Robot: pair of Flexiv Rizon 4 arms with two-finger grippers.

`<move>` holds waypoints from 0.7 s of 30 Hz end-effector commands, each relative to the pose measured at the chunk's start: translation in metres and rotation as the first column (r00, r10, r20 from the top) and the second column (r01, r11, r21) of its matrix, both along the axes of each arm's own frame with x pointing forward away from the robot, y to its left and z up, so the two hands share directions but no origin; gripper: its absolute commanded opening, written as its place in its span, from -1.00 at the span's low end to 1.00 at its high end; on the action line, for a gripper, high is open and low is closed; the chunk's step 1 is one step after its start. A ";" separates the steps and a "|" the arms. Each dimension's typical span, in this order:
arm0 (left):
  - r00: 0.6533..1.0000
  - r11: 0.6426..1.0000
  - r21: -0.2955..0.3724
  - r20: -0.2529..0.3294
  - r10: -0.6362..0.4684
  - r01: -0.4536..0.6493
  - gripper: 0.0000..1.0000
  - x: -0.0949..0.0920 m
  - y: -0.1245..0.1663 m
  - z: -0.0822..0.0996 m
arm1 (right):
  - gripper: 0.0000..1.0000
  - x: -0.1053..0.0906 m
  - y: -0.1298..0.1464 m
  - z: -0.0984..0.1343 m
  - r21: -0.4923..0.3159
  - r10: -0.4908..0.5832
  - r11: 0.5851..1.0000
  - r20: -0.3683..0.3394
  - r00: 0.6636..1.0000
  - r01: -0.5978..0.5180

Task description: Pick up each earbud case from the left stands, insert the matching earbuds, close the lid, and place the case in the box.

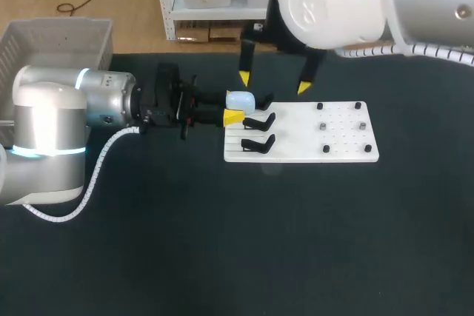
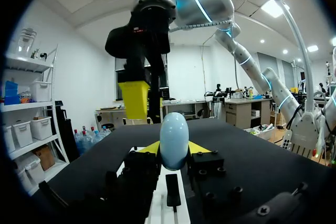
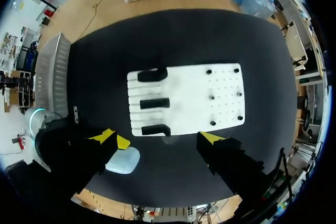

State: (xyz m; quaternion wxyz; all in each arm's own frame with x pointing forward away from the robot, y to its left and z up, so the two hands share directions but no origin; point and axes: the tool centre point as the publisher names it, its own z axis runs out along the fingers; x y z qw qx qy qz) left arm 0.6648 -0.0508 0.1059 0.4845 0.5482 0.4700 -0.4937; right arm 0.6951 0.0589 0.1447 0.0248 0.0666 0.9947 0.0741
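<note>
A pale blue earbud case [image 1: 240, 100] is held just above the left edge of the white board [image 1: 311, 155], with my left gripper [image 1: 235, 108] shut on it from both sides. In the left wrist view the case [image 2: 174, 140] stands upright between the yellow fingertips [image 2: 148, 148], lid closed. My right gripper [image 1: 273, 83] hangs open above and just behind the case, nothing between its fingers. From the right wrist view the case [image 3: 123, 160] lies beside one finger of the right gripper [image 3: 160, 138]. Black stands [image 1: 258, 120] on the board carry no case. I see no earbuds.
A grey basket [image 1: 59, 38] sits at the table's far left corner. Small black pegs [image 1: 324, 127] dot the board's right half. In the right wrist view the board [image 3: 194, 95] carries three black stands [image 3: 155, 103].
</note>
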 end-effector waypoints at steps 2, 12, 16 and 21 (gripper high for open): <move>1.000 1.000 -0.002 0.003 0.005 -0.005 -1.00 -0.001 0.000 0.000 | 1.00 -0.017 -0.016 0.026 0.009 -0.032 0.999 0.173 0.984 0.031; 1.000 1.000 -0.001 -0.020 0.014 -0.014 -1.00 -0.003 0.004 0.010 | 1.00 -0.052 -0.049 0.060 0.063 0.014 0.997 0.392 0.920 -0.042; 0.999 1.000 0.001 -0.042 0.023 -0.023 -1.00 -0.008 0.012 0.032 | 1.00 -0.069 -0.057 0.062 0.093 0.028 0.993 0.420 0.907 -0.074; 0.997 0.999 0.009 -0.049 0.052 -0.052 -1.00 -0.017 0.022 0.060 | 1.00 -0.078 -0.059 0.064 0.125 0.041 0.986 0.443 0.895 -0.107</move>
